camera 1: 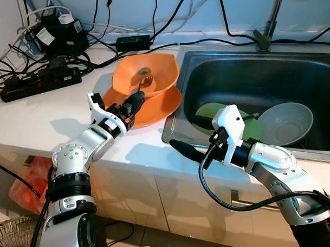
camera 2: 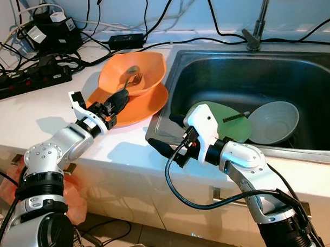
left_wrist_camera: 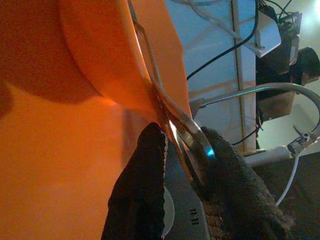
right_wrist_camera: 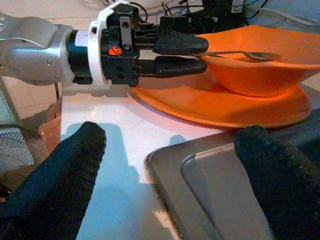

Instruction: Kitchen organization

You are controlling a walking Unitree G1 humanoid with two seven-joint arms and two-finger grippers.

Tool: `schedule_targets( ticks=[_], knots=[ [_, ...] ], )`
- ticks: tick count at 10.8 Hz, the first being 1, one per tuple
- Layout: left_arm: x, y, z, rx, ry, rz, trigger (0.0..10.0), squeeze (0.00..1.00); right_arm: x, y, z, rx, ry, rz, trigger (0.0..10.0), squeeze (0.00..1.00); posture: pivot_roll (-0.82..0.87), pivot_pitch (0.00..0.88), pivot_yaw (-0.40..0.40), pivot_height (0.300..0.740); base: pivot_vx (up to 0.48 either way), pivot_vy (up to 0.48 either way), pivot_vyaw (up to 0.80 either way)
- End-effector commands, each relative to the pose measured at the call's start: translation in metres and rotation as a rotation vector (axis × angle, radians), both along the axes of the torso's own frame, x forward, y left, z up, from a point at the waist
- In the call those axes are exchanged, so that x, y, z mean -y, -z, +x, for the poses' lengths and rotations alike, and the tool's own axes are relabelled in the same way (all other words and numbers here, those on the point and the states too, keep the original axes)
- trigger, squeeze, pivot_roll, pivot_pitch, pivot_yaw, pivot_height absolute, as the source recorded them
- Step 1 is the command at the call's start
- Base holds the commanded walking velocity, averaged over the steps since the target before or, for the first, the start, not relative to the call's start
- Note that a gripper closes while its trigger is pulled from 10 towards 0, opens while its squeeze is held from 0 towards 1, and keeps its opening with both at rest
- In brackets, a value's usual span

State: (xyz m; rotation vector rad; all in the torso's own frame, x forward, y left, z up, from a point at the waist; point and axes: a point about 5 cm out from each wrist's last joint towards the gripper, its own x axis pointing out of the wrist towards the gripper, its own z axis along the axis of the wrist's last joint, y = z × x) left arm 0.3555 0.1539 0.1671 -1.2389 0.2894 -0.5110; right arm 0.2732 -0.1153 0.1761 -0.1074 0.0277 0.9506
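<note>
An orange bowl (camera 1: pixel 152 67) sits on an orange plate (camera 1: pixel 164 104) on the white counter, left of the sink. A metal spoon (camera 1: pixel 145 73) lies in the bowl with its handle over the near rim. My left gripper (camera 1: pixel 133 100) is shut on that handle at the rim, as the left wrist view shows with the spoon handle (left_wrist_camera: pixel 192 140) pinched between the black fingers (left_wrist_camera: pixel 137 190). My right gripper (camera 1: pixel 190 136) hovers open over the sink's front left corner, nothing between its fingers (right_wrist_camera: pixel 65 170); it faces the left gripper (right_wrist_camera: pixel 180 52) and bowl (right_wrist_camera: pixel 260 70).
The steel sink (camera 1: pixel 250 72) holds a green plate (camera 1: pixel 219 112) and a grey bowl (camera 1: pixel 287 122), with the faucet (camera 1: pixel 267 28) behind. A power strip (camera 1: pixel 39 82), adapters and cables crowd the counter's back left. A red bag (camera 1: pixel 26 182) hangs at the cabinet front.
</note>
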Motion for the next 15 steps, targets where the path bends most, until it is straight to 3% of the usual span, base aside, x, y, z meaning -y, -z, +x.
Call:
schedule_targets(
  ticks=[1,8,10,11,12,13,14,15],
  knots=[
    [-0.005,-0.001,0.001,-0.004,-0.011,0.012,0.0,0.0,-0.002,-0.003,-0.001,0.017,-0.007,0.007,10.0,0.0,0.08,0.064,0.129,0.74,0.0,0.0,0.0],
    [0.005,-0.008,-0.008,0.07,0.041,0.089,0.0,0.0,-0.001,-0.004,-0.001,0.021,-0.005,0.007,10.0,0.0,0.08,0.061,0.129,0.74,0.0,0.0,0.0],
    [0.013,-0.015,-0.014,0.144,0.071,0.164,0.0,0.0,-0.001,-0.004,0.001,0.023,-0.004,0.006,10.0,0.0,0.09,0.059,0.125,0.74,0.0,0.0,0.0],
    [-0.006,-0.029,-0.003,0.2,0.066,0.22,0.0,0.0,0.0,-0.005,0.002,0.026,0.005,0.008,10.0,0.0,0.09,0.056,0.124,0.74,0.0,0.0,0.0],
    [0.0,-0.035,-0.007,0.247,0.084,0.247,0.0,0.0,0.001,-0.005,0.003,0.029,0.014,0.01,10.0,0.0,0.09,0.056,0.124,0.74,0.0,0.0,0.0],
    [0.02,-0.047,-0.016,0.326,0.126,0.25,0.0,0.0,0.002,-0.007,0.007,0.033,0.043,0.028,10.0,0.0,0.09,0.052,0.122,0.74,0.0,0.0,0.0],
    [0.033,-0.052,-0.021,0.305,0.177,0.225,0.0,0.0,0.005,-0.009,0.01,0.036,0.074,0.051,10.0,0.0,0.09,0.05,0.119,0.74,0.0,0.0,0.0],
    [0.042,-0.06,-0.005,0.293,0.173,0.199,0.0,0.0,0.009,-0.015,0.019,0.039,0.14,0.11,10.0,0.0,0.09,0.047,0.117,0.74,0.0,0.0,0.0]
  ],
)
